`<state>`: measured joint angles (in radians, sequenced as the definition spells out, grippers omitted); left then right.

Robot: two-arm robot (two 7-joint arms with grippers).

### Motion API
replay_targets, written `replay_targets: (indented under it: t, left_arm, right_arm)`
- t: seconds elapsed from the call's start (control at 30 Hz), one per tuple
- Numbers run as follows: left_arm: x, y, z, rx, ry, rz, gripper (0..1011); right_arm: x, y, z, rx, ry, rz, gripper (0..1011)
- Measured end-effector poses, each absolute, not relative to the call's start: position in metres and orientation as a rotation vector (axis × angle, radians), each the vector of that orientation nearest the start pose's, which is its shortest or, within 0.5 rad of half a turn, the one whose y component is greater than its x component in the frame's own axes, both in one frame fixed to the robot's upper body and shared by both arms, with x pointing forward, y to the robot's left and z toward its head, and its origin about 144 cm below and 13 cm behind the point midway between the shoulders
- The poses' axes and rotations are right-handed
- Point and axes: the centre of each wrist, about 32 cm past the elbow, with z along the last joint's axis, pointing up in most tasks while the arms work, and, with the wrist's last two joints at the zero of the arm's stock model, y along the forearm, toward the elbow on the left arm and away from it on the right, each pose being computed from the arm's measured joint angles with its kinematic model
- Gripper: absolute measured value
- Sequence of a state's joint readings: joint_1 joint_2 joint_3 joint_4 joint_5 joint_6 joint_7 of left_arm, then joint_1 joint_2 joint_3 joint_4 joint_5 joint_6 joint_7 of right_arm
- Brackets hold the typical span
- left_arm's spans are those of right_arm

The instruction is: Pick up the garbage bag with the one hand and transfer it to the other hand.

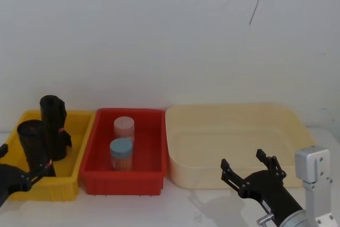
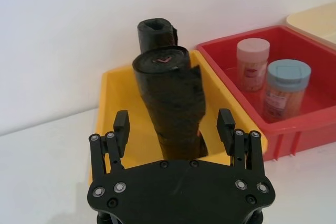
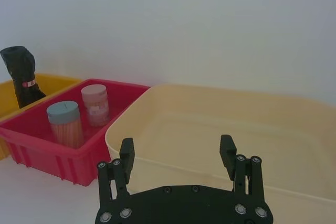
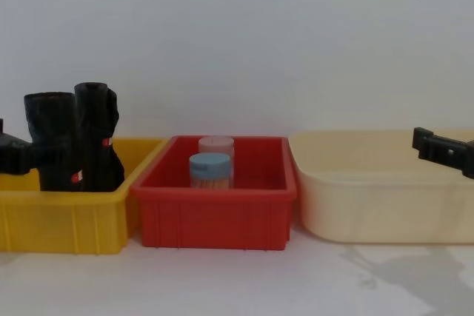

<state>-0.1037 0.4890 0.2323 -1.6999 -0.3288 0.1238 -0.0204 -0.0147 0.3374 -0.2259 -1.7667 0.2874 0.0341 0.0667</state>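
1. The left gripper (image 2: 174,119) is spread wide at the near left end of the table (image 1: 175,206). Its two fingers (image 2: 122,127) stand on either side of the garbage bag (image 2: 170,103). In the left wrist view a strip of yellow shows between each finger and the roll, so it holds nothing. I cannot tell from the other views whether a finger brushes the bag low down.
2. The garbage bag is an upright black roll in the near part of the yellow bin (image 2: 118,95), rising well above the bin's walls. It has a small red mark on its top end and a red label low on its side.
3. A second roll (image 2: 156,31), more creased, stands upright in the same bin. Taking 12 o'clock as straight away from the robot, it is at about 1 o'clock from the garbage bag and just beside it.
4. The red bin (image 1: 122,182) sits at 3 o'clock from the yellow bin, wall against wall. It holds a blue-lidded jar (image 1: 121,154) with a pink-lidded jar (image 1: 124,128) at 12 o'clock from it.
5. The cream bin (image 1: 234,142) lies at 3 o'clock from the red bin.
6. The right gripper (image 3: 177,148) hovers at 6 o'clock from the cream bin, just before its near wall. Its fingers are wide apart with nothing between them.
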Motion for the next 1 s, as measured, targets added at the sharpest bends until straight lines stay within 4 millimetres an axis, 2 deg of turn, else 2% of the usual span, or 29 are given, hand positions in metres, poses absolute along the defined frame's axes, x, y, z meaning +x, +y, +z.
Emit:
replay_targets:
  t: [0.83,0.93,1.0]
  left_arm:
    - [0.521,0.278,1.216,0.187,-0.202,1.237,1002]
    - [0.524,0.278,1.216,0.192,-0.205,1.235,978]
    - [0.526,0.278,1.216,0.196,-0.206,1.234,927]
  right_arm:
    - [0.443,-0.237,1.189,0.026,-0.075,-1.229,1000]
    - [0.443,-0.237,1.189,0.026,-0.075,-1.23,999]
    - [0.443,-0.237,1.189,0.026,-0.075,-1.229,1000]
